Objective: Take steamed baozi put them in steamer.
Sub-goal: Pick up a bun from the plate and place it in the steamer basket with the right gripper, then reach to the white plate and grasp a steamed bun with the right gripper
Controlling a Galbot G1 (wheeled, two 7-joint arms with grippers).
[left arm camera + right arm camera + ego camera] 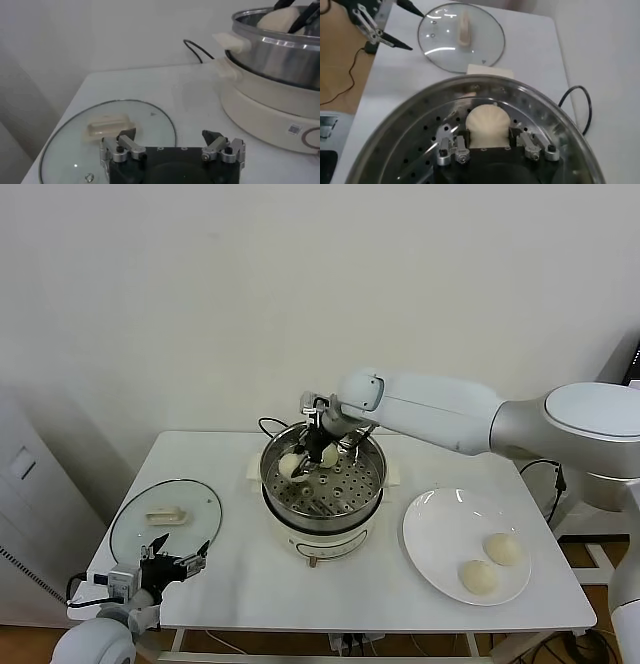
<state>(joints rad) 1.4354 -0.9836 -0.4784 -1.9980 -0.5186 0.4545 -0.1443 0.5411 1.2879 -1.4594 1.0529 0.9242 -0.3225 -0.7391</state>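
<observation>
Inside the steamer (322, 480), at its left side, our right gripper (491, 143) has its jaws around 1 baozi (488, 126), over the perforated tray near another (290, 466). Our left gripper (172, 146) idles with jaws released by the steamer's lid (107, 140).

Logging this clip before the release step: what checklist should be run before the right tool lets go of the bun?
1. Right tool inside the steamer, above the perforated tray: ok.
2. Bun between its fingers: ok, shut on it.
3. Bun resting on the tray: cannot tell.
4. Clear of the bun already in the steamer: cannot tell, they look close.
5. Glass lid off and on the table: ok.
6. Left tool parked open near the lid, away from the pot: ok.
7. Two buns left on the plate: ok.
</observation>
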